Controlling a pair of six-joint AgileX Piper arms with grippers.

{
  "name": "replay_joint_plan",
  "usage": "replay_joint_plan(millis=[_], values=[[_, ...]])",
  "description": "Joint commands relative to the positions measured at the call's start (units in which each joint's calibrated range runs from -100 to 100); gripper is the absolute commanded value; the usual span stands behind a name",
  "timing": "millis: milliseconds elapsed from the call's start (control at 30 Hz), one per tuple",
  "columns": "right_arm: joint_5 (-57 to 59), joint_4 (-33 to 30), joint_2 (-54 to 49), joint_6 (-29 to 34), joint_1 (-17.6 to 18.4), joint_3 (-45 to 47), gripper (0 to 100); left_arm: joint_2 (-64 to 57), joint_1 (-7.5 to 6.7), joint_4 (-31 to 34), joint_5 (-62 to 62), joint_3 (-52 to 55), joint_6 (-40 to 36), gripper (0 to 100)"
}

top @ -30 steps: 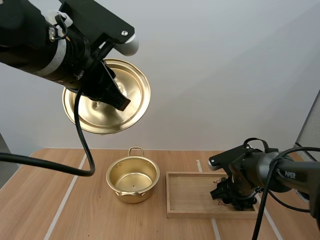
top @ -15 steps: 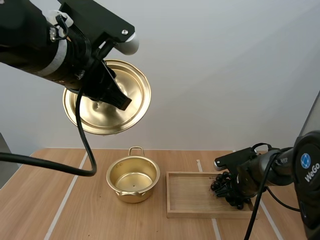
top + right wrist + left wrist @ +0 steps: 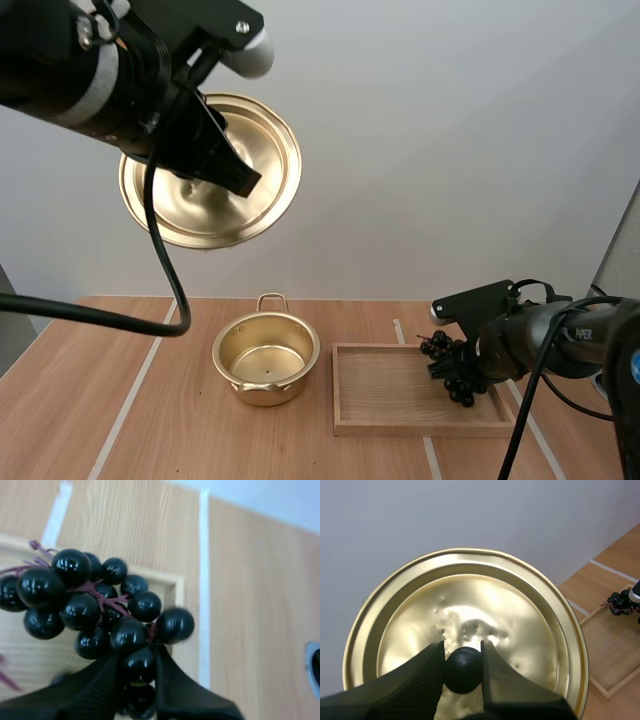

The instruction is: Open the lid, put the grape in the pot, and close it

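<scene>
Up close, left end effector (image 3: pixel 462 652) pinched on lid knob (image 3: pixel 463 674), right end effector (image 3: pixel 137 662) on grapes (image 3: pixel 90 600) over tray (image 3: pixel 420 429)

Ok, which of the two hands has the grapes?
The right hand, pinching the grape bunch over the wooden tray; the left hand grips the lid by its knob.

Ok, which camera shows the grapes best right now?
The right wrist view: the grapes are close up, single berries and stems clear, pinched in the right hand over the tray corner. The high view gives a small dark cluster above the tray. The left wrist view catches a few berries far off by the tray.
</scene>
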Motion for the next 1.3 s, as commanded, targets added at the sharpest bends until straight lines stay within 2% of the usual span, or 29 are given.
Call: replay_joint_plan(millis=[0,167,233,367,533,700,867,1167,1233,1267], values=[[-2.5,0.2,-8.0,-0.1,0.4,0.2,0,-0.3,-0.22,-1.2,0.0,-4.8,-1.9,0],[-6.2,-0.2,-16.6,-0.8,2.5,0.2,0,-1.0,-0.22,-1.2,0.0,-12.0,-2.0,0],[-8.8,-0.5,-19.9,-3.4,4.7,0.2,0,-1.9,-0.22,-1.0,0.0,-15.3,-2.0,0],[-11.8,-0.5,-22.8,-6.2,11.3,0.2,0,-2.9,-0.22,0.3,0.0,-21.9,-2.0,0],[-9.6,-1.2,-20.9,-7.1,21.6,-2.1,0,-3.5,-0.22,2.8,0.0,-29.7,-2.0,0],[-4.4,-1.0,-15.4,-6.9,27.9,-8.1,0,-3.5,-0.22,3.1,0.0,-34.5,-2.1,0],[-4.4,-1.0,-7.9,-6.8,30.4,-11.9,0,-3.5,-0.22,3.1,0.0,-35.4,-2.1,0],[0.7,-1.0,6.1,-6.8,30.4,-16.6,1,-3.5,-0.22,3.1,0.0,-35.4,-2.1,0],[0.9,-1.0,7.7,-6.8,30.4,-16.7,20,-3.5,-0.22,3.1,0.0,-35.4,-2.1,0],[0.9,-1.0,8.1,-6.8,30.4,-16.9,32,-3.5,-0.22,3.1,0.0,-35.4,-2.1,0]])
